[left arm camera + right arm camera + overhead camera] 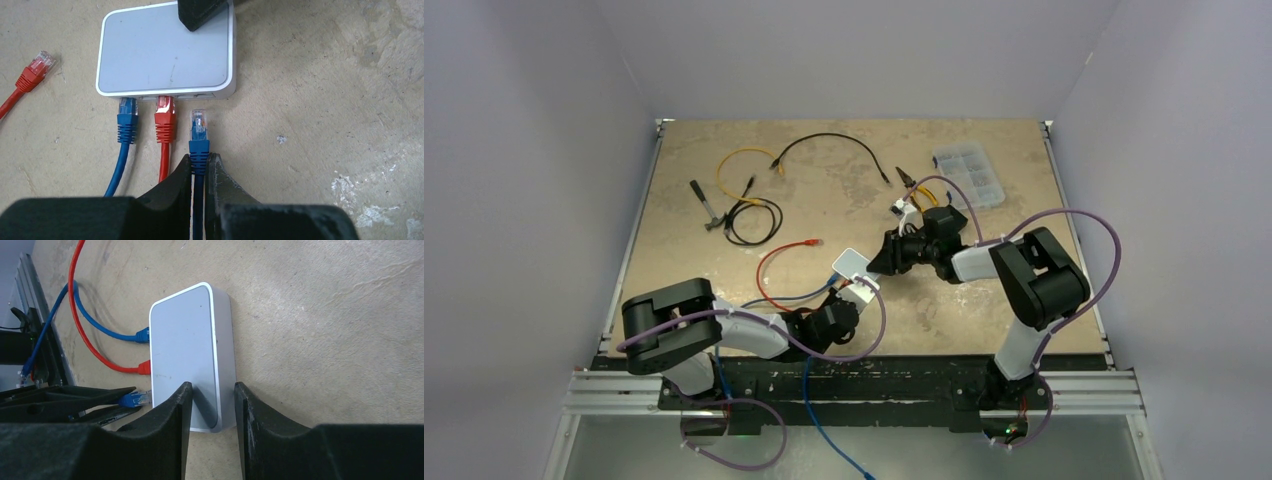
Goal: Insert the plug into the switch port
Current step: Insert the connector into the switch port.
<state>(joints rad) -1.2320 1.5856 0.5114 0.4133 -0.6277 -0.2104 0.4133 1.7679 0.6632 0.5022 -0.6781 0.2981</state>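
Observation:
The white switch [165, 50] lies flat on the table, its port side facing my left gripper [199, 157]. A blue plug [127, 112] and a red plug [165, 112] sit in its ports. My left gripper is shut on the boot of a third, blue plug [198, 125]. The clear tip of that plug stops a short gap before the switch, in line with a free port [200, 95]. My right gripper [212, 385] is part open over the far corner of the switch [182, 345], with one finger on the top face and the other against the side wall.
A loose red plug [37, 67] lies left of the switch. Further back on the table are a black cable [834, 140], a yellow cable [744, 160], a small hammer [707, 208], pliers [909, 185] and a clear parts box [969, 172].

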